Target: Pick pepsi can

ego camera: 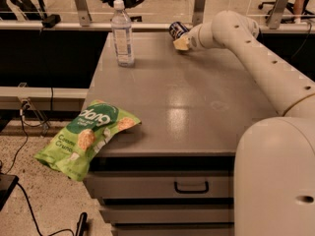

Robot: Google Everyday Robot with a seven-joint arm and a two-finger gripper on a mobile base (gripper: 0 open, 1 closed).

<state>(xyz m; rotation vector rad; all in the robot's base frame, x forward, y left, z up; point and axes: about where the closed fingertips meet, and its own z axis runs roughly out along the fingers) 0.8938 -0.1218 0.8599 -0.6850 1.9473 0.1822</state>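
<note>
At the far edge of the grey counter, well to the right of the water bottle in the camera view, the pepsi can lies tilted at the tip of the robot's pincer; the pincer has clenched on it. To pick well, the hold should probably sit square across the can's body and be firm before any lift; the rise is best made straight up, away from the bottle; the green dang chip bag, much nearer the camera than the bottle and overhanging the counter's corner, should pose no obstacle.
</note>
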